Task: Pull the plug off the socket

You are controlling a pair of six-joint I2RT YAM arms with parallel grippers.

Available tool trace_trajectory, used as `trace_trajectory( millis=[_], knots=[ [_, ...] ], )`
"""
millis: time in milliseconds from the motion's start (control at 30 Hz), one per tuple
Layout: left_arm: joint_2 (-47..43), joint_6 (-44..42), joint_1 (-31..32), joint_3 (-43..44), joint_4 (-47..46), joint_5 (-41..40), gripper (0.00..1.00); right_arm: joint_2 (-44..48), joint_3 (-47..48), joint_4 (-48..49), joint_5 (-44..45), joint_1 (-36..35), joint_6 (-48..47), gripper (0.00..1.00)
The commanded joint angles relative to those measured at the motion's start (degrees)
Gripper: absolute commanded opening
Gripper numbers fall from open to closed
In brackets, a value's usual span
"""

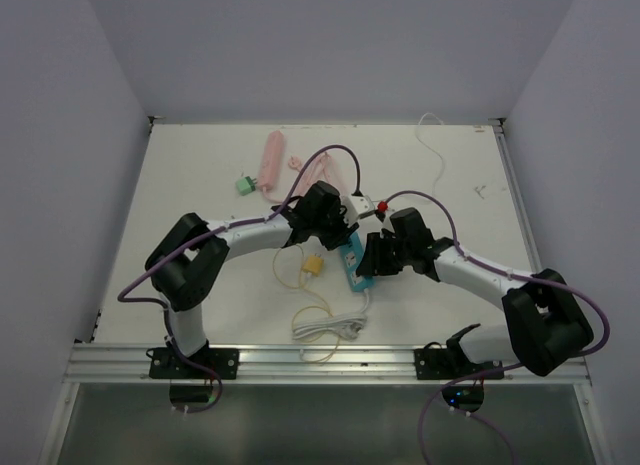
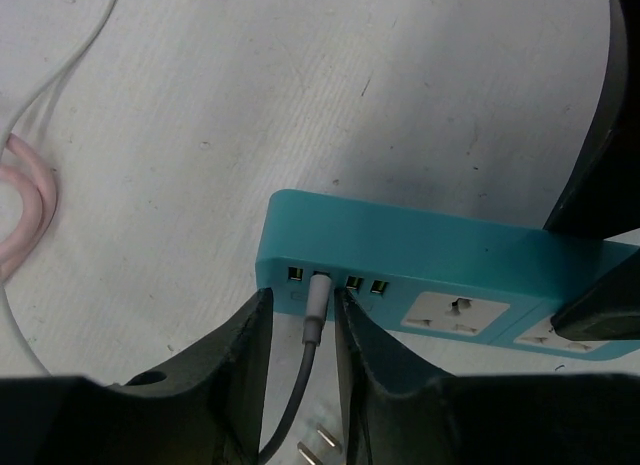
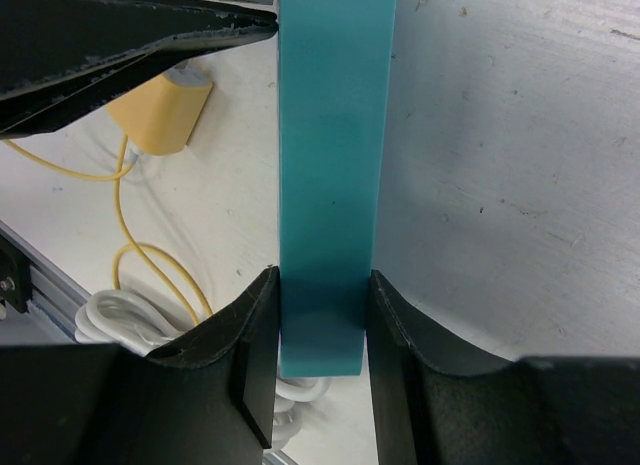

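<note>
We've got the plug (image 2: 318, 303) seated in the teal strip (image 2: 450, 250), its axis running straight back between the left jaws; can't tell if they're clamped. Right jaws clenched on strip. Left's our puller.

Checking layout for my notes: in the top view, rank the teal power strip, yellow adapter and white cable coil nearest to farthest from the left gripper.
1. teal power strip, right at the left gripper.
2. yellow adapter, left of the strip.
3. white cable coil, by the near edge.
</note>
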State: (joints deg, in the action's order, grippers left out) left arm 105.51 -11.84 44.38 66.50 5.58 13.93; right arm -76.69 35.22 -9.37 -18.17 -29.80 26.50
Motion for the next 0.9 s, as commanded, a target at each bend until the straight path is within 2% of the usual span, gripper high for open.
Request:
trace_trajectory(
  millis=[0,33,67,100,267,600,867],
  knots=[
    [1.2,-1.4,0.3,2.7,-0.3,2.0,0.33,-1.7,0.5,-4.5,-0.4,-0.1,-1.7,0.0],
    [1.3,-1.5,0.3,2.8,-0.2,2.0,0.29,-1.7,0.5,-4.4,-0.2,-0.1,-1.7,0.0],
    [1.4,-1.6,0.3,2.8,-0.3,2.1,0.16,-1.7,0.5,-4.4,-0.3,-0.1,-1.7,0.0],
    [1.4,-1.5,0.3,2.8,-0.3,2.2,0.1,-1.9,0.5,-4.3,-0.1,-0.1,-1.7,0.0],
    [0.8,-1.7,0.3,2.8,-0.2,3.6,0.0,-2.6,0.5,-4.5,0.5,-0.1,-1.9,0.0],
    [-2.4,-2.5,0.1,1.5,-0.4,4.4,0.0,-8.4,2.0,-12.6,11.2,0.7,0.8,0.0],
    [-6.4,-2.1,-2.4,-0.1,-0.7,6.6,0.0,-10.1,0.7,-14.2,16.8,3.3,2.7,0.0]
  ],
)
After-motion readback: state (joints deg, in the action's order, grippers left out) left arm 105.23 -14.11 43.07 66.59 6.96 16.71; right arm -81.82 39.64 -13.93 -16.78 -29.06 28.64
